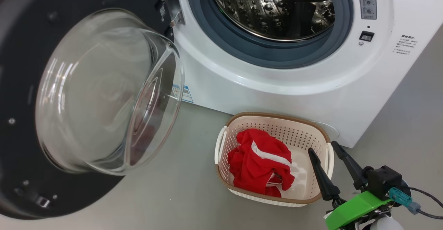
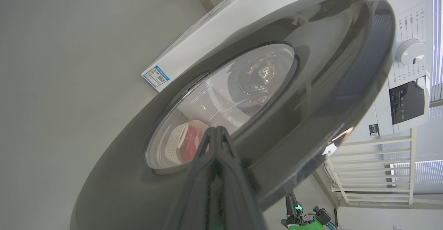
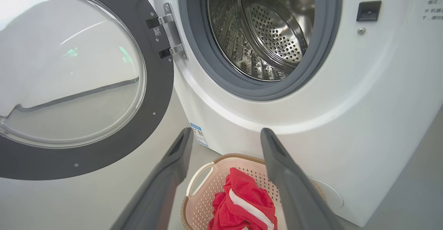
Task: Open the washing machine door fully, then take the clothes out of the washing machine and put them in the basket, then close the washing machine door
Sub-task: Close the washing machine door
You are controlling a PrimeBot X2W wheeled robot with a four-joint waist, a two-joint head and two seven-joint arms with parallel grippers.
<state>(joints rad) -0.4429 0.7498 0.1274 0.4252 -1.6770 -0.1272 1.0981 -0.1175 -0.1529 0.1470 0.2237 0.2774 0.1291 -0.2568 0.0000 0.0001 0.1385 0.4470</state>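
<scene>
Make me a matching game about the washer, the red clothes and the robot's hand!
Things:
1. door
2. clothes
3. drum
4. right hand

Clues:
A. red, lying in the basket
B. black rim, glass window
C. open, holding nothing
D. shiny steel with holes

Pairs: 1-B, 2-A, 3-D, 4-C
</scene>
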